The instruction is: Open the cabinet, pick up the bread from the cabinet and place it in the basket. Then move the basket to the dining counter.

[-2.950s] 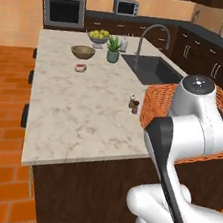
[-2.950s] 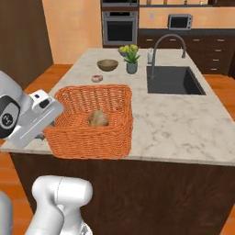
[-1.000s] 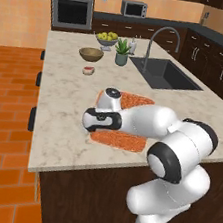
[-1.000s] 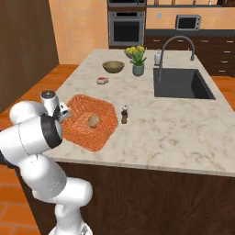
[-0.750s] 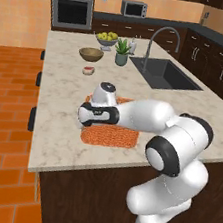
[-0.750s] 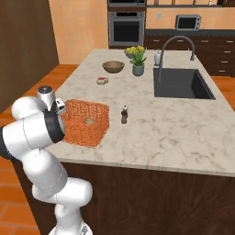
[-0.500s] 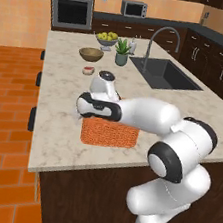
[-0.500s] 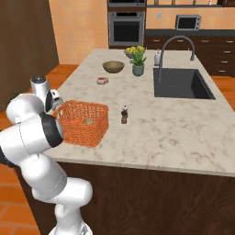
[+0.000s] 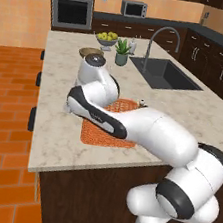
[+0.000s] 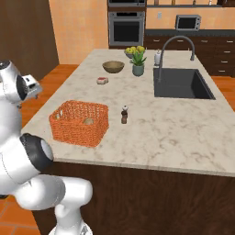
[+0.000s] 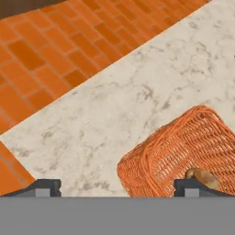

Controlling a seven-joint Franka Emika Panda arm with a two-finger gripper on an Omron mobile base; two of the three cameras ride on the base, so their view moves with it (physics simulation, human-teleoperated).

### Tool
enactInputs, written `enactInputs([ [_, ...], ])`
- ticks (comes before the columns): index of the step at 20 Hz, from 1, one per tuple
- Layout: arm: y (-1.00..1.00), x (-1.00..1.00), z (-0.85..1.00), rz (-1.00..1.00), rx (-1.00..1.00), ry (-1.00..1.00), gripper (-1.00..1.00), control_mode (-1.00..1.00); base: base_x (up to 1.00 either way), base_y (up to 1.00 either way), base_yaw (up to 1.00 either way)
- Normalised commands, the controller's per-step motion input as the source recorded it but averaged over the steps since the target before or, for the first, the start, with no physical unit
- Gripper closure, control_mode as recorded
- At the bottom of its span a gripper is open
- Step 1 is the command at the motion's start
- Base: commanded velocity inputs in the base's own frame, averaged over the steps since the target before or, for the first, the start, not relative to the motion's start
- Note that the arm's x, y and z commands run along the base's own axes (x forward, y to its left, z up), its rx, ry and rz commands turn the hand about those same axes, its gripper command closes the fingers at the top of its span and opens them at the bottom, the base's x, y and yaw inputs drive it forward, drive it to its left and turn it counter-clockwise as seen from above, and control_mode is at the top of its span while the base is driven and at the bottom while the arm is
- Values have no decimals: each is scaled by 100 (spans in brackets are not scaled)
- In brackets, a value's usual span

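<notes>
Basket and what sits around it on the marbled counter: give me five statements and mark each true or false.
1. The basket stands on the dining counter. True.
2. The bread lies inside the basket. True.
3. The gripper is clamped on the basket's rim. False: its fingertips stand wide apart and hold nothing.
4. A small dark bottle stands inside the basket. False: it stands on the counter beside the basket, on the sink's side.
5. The basket sits in the sink. False: it is near the counter's edge, well apart from the sink.
</notes>
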Motion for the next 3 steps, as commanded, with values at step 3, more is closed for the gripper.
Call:
enactInputs([
  [3, 15, -100, 38, 0, -15, -19, -100, -100, 0, 0, 0],
])
